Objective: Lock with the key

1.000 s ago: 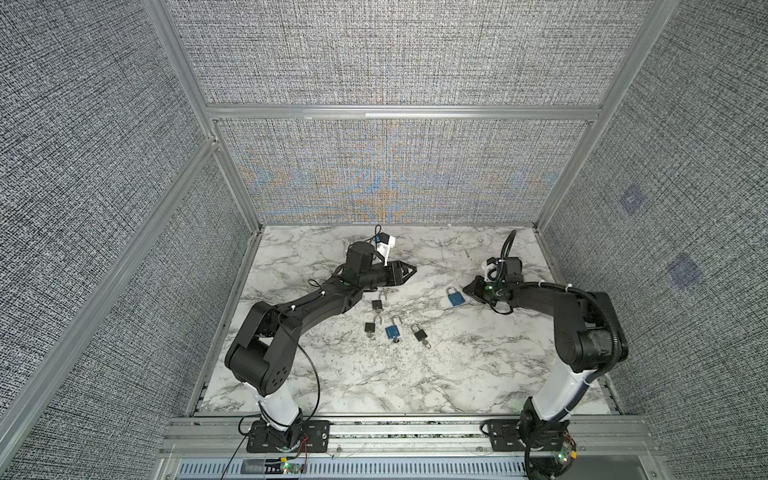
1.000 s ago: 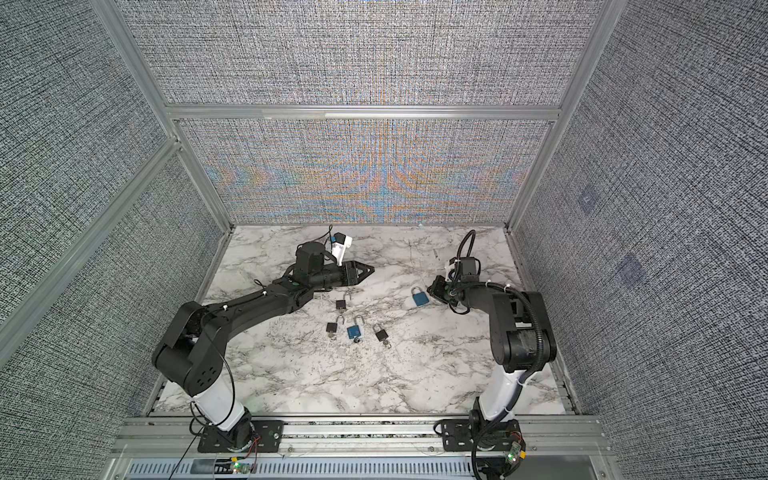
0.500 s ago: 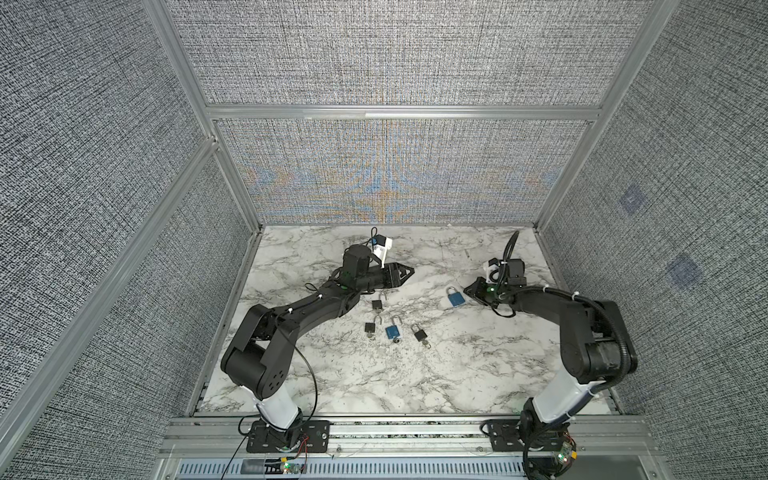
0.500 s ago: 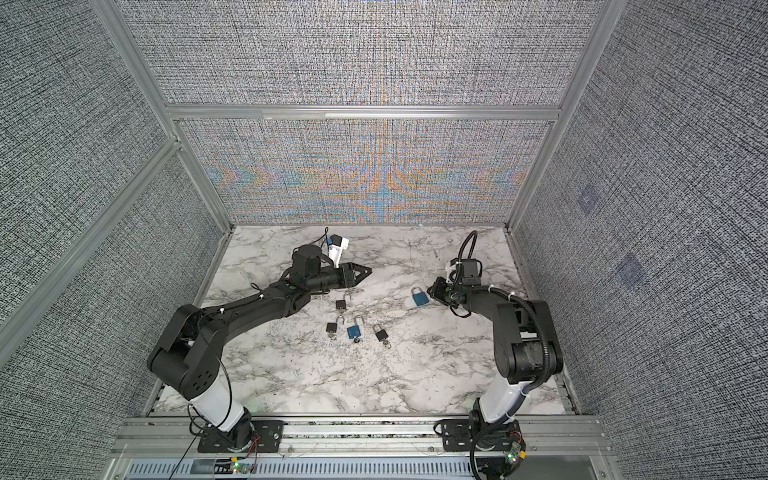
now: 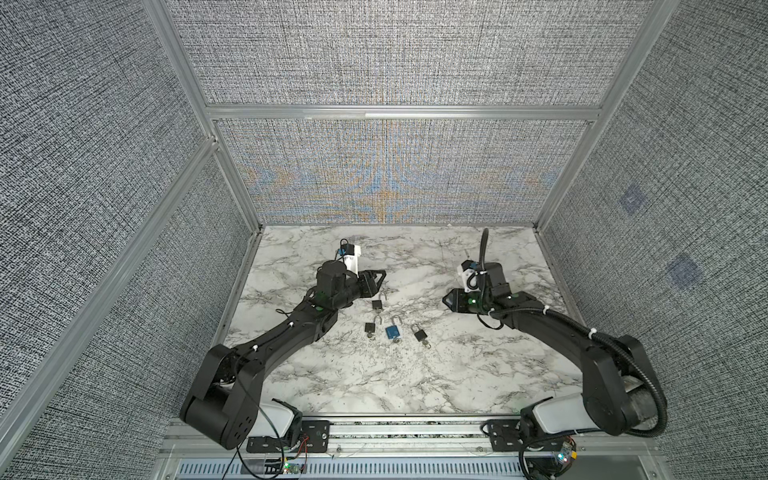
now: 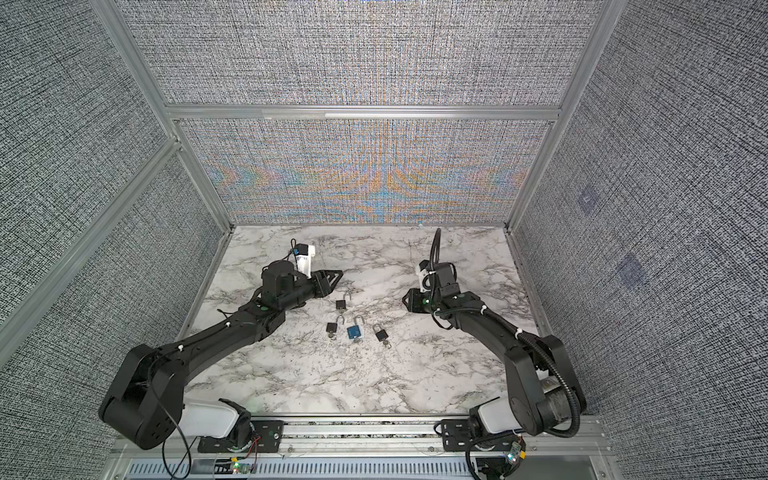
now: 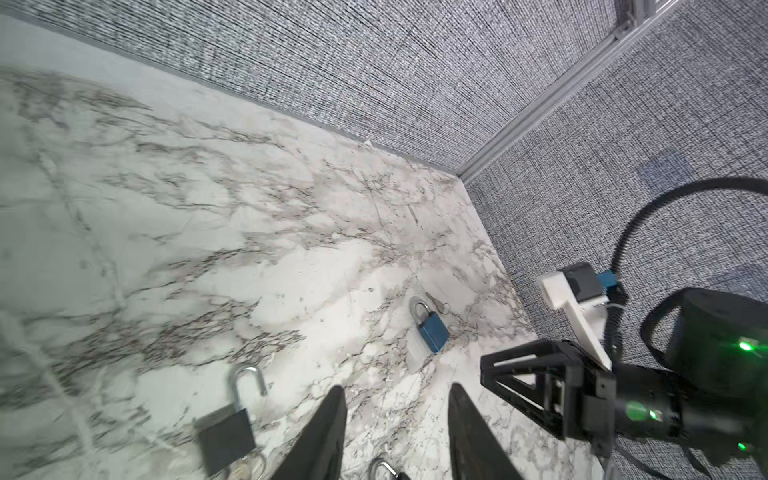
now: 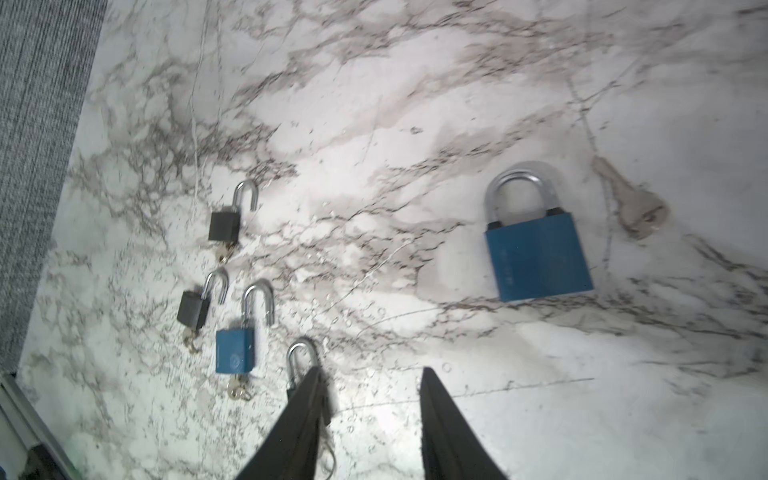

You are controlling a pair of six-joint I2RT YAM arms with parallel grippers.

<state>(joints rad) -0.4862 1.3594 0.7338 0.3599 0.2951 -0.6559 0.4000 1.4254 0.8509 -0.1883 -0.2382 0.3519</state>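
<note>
Marble in white and grey covers the bench [image 5: 374, 395], which carries five padlocks, three black and two blue, and one loose key. Farthest left, the left gripper [image 5: 380, 276] reaches toward the middle with its jaws moderately apart and nothing between them; the left wrist view shows bench and part of a padlock's shackle beyond the gap. Just beside its tips lies the rear black padlock [image 5: 377, 305]. Nearer the robot's base three more lie in a row, close together but not touching: the left black padlock [image 5: 370, 328], the open blue padlock [image 5: 392, 332] and the right black padlock [image 5: 420, 334]. The first three of these four have their shackles swung free on one side. The right black padlock is partly hidden behind a finger [image 8: 301, 415] in the right wrist view, so its shackle cannot be judged. Three inserted keys [image 8: 224, 253], brass-coloured, stick out of the bases of the rear black, left black and open blue padlocks. Farther right, well apart from that group, the closed blue padlock [image 8: 536, 257] lies flat with both shackle legs seated. The loose key [image 8: 631, 203], silver, lies just beside its shackle without touching. In both top views the right gripper [image 5: 448, 300] hides this pair; its jaws stand moderately apart and empty.
</note>
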